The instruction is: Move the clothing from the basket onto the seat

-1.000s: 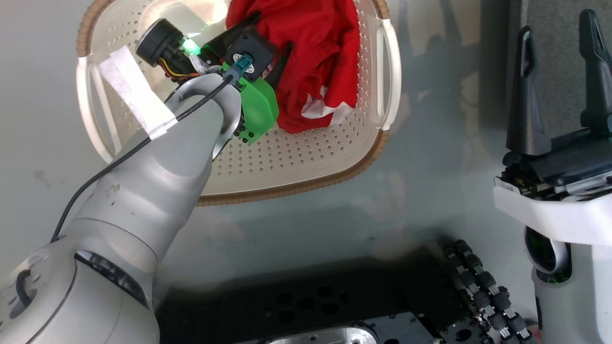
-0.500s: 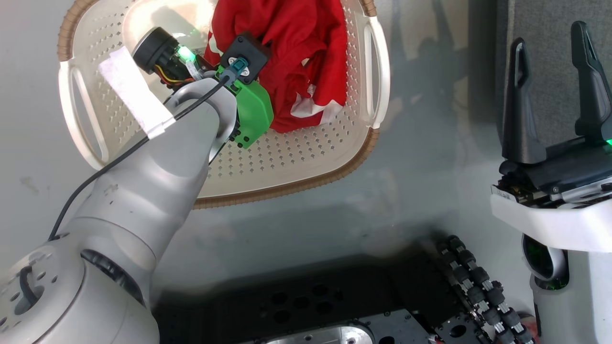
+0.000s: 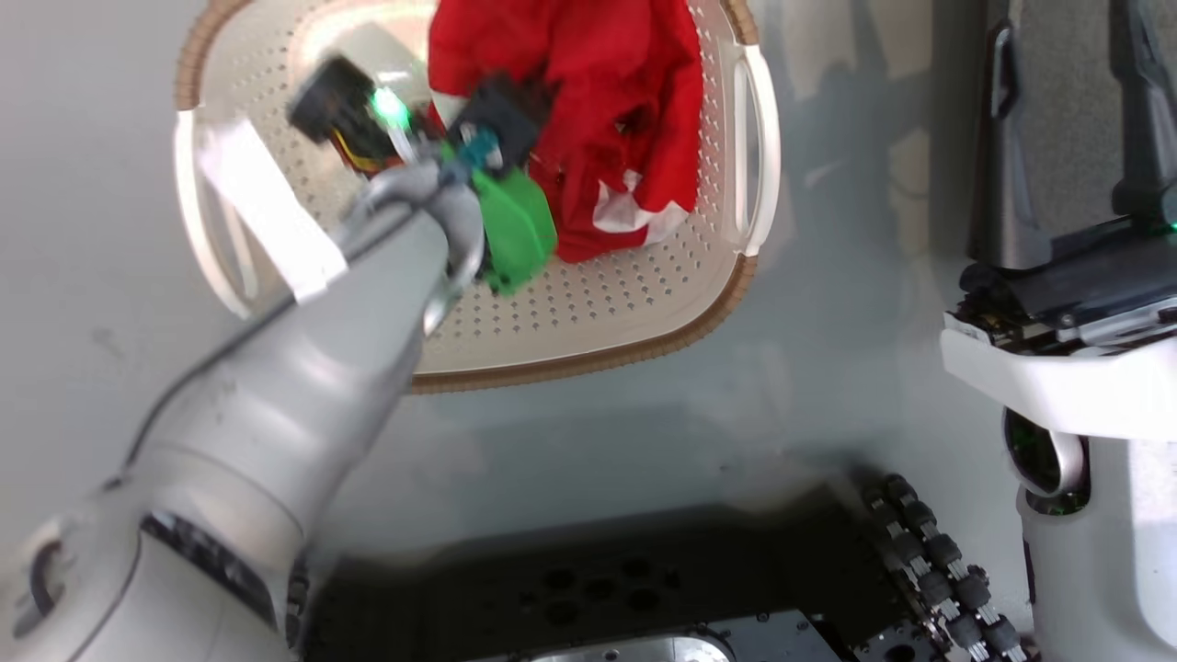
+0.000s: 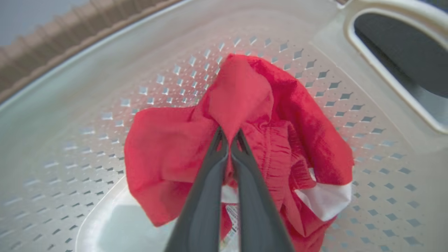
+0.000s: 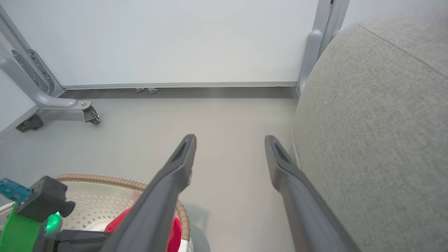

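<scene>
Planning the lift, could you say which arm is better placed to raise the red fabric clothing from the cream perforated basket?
Left: the left claw is shut on a fold of the red fabric clothing inside the cream perforated basket. The right claw hangs open beside the grey upholstered seat.

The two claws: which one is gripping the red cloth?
The left claw, pinched shut on the red clothing in the basket; the right claw is open, holding nothing.

Red white-trimmed clothing [image 4: 168, 154], cream brown-rimmed basket [image 4: 105, 70], apparently speckled grey seat [image 5: 378, 122].
</scene>
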You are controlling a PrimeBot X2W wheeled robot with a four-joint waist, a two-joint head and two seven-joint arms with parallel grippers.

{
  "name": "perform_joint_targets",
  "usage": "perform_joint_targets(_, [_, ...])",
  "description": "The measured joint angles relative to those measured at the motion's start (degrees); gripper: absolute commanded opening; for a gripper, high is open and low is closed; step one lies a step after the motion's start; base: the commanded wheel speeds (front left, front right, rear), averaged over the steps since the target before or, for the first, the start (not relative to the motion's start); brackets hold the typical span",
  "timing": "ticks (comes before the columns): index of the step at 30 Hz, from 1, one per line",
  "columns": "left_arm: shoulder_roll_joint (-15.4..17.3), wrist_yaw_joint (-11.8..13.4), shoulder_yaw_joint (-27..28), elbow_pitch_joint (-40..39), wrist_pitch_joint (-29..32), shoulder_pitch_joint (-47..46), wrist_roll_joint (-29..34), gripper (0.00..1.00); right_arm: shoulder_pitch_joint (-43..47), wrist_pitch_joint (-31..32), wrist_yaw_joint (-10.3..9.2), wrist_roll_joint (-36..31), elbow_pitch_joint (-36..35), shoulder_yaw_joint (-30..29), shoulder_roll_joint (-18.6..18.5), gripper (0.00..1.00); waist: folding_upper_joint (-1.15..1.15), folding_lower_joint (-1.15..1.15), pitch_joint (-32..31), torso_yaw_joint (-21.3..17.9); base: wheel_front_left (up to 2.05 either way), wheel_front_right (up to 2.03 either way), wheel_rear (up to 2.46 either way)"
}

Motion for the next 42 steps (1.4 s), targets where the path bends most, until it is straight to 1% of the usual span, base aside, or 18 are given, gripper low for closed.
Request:
perform_joint_targets(1, [0.4, 0.6, 1.7, -2.6, 0.0, 3.3, 1.2, 0.0, 0.0, 0.0, 0.0, 0.1, 1.0, 0.1, 0.0, 1.0, 0.0, 0.0, -1.3, 0.5, 0.0, 0.0, 0.0])
perform_joint_targets(7, [1.8, 2.0, 7.3, -9.3, 0.0, 11.0, 3.7, 0.0, 0.8, 0.0, 0.0, 0.2, 4.7, 2.0, 0.0, 1.0, 0.0, 0.0, -6.7, 1.1, 0.0, 0.0, 0.0])
perform_joint_targets(16, [2.8, 2.6, 15.2, -18.6, 0.0, 23.6, 8.7, 0.0, 5.3, 0.0, 0.0, 1.3, 11.0, 4.7, 0.0, 1.0, 0.0, -0.01, -17.7, 1.1, 0.0, 0.0, 0.0])
perform_joint_targets(29, [3.6, 3.4, 26.1, -31.8, 0.0, 39.3, 12.6, 0.0, 13.5, 0.0, 0.0, 3.6, 18.0, 7.7, 0.0, 1.0, 0.0, -0.01, -35.5, 0.5, 0.0, 0.0, 0.0])
perform_joint_targets(37, [4.0, 3.6, 29.5, -37.8, 0.0, 46.5, 15.1, 0.0, 19.3, 0.0, 0.0, 4.2, 20.6, 10.0, 0.0, 1.0, 0.0, -0.01, -46.2, -0.5, 0.0, 0.0, 0.0])
perform_joint_targets(42, [3.3, 3.1, 30.6, -40.7, 0.0, 49.1, 15.5, 0.0, 22.4, 0.0, 0.0, 4.2, 21.5, 11.5, 0.0, 1.0, 0.0, -0.01, -52.4, -1.2, 0.0, 0.0, 0.0])
